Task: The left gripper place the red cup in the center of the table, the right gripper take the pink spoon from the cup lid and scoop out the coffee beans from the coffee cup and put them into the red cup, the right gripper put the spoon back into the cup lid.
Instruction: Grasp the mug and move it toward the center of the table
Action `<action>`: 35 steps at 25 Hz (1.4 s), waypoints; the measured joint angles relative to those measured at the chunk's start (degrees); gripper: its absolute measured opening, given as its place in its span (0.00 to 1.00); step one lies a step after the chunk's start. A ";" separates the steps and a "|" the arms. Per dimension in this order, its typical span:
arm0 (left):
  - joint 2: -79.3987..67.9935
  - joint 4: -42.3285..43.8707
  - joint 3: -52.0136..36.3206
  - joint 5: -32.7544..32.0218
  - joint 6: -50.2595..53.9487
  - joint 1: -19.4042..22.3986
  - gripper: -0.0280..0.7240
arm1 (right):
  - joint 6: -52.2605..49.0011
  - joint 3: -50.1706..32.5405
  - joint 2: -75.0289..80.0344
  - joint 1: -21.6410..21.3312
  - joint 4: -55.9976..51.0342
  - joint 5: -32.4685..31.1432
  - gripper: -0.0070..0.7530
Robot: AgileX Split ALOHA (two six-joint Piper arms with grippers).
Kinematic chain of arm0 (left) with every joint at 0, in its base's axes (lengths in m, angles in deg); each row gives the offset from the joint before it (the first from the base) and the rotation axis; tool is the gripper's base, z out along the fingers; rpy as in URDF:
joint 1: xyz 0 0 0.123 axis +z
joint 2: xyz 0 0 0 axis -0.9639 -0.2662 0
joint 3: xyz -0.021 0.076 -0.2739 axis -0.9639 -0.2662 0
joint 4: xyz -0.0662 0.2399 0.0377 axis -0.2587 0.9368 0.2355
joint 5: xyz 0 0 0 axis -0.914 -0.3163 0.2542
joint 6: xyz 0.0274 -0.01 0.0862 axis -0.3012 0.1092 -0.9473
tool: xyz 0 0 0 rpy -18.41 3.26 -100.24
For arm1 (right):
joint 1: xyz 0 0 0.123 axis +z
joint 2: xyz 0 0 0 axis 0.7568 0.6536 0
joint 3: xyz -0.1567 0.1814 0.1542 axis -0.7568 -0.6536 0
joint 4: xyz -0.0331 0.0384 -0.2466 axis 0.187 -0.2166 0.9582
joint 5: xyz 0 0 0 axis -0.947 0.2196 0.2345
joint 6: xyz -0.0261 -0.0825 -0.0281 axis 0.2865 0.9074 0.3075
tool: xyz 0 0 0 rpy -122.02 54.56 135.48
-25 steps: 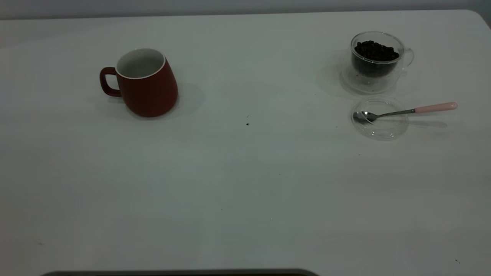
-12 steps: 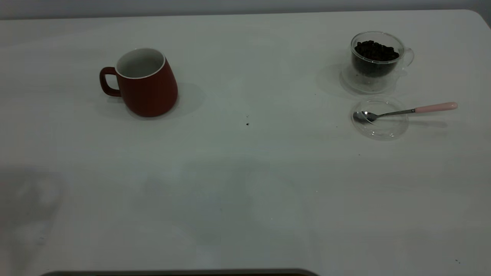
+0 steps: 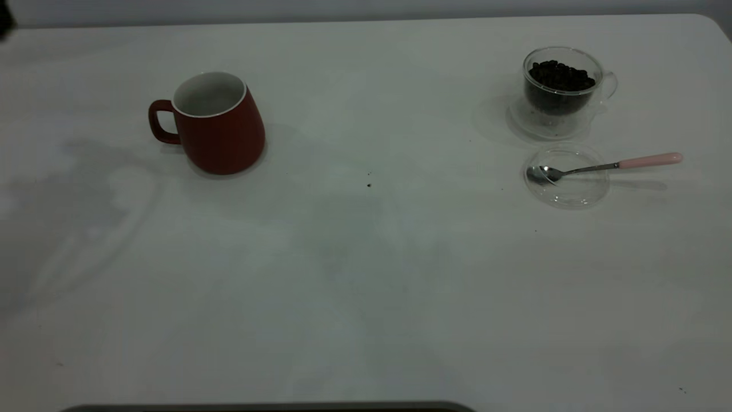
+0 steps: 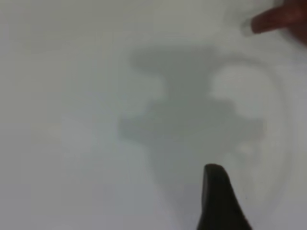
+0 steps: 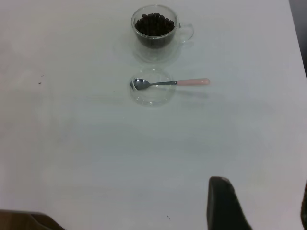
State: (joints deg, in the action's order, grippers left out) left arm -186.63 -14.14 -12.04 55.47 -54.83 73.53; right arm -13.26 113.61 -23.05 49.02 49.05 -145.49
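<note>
Standing upright on the far left part of the worktop (image 3: 366, 297), the red cup (image 3: 217, 126) has its handle turned to the left and its white inside bare; it has not shifted from the earlier frames. What differs is the shadow: a faint grey patch that lay low at the near left edge half a second ago now spreads across the left side, reaching close to the cup's handle, and a sliver of something dark has come into the far left corner of the exterior view.

The left wrist view shows one dark fingertip (image 4: 217, 199) of the left end effector above that shadow, with a blurred edge of the red cup (image 4: 276, 21) well apart from it; the end effector holds nothing, and how wide it is parted I cannot tell.

On the far right, the coffee cup (image 3: 563, 86) sits on its saucer (image 3: 517, 123), filled with coffee beans (image 3: 559, 75). Just nearer lies the cup lid (image 3: 566, 186), with the pink spoon (image 3: 606, 167) resting across it, bowl inside and pink handle sticking out to the right. None of these has moved.

The right end effector (image 5: 261, 203) hangs well short of them, its fingers spread apart and empty.
</note>
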 joint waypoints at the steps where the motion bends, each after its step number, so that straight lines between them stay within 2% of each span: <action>1: -2.00 -0.08 1.37 0.32 -5.11 -0.68 0.68 | 0.00 0.00 0.00 0.00 0.00 0.00 0.56; 3: -6.35 -0.21 3.57 1.07 -16.27 -1.94 0.68 | 0.00 0.00 0.00 0.00 0.00 0.00 0.56; 7: -13.20 -0.26 7.44 1.65 -28.32 -3.86 0.68 | 0.00 0.00 0.00 0.00 0.00 0.00 0.56; 13: -19.13 -0.25 11.95 3.00 -32.97 -4.07 0.68 | 0.00 0.00 0.00 0.00 0.00 0.00 0.56; 21: -24.24 -4.21 12.25 6.46 -44.56 -5.68 0.68 | 0.00 0.00 0.00 0.00 0.00 0.00 0.56; 26: -26.48 -6.97 12.66 10.40 -47.01 -6.07 0.68 | 0.00 0.00 0.00 0.00 0.00 0.00 0.56; 35: -28.47 -11.76 12.70 14.58 -50.37 -10.79 0.68 | 0.00 0.00 0.00 0.00 0.00 0.00 0.56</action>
State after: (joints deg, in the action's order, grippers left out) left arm -215.10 -25.91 0.66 70.05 -105.20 62.75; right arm -13.26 113.61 -23.05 49.02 49.05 -145.49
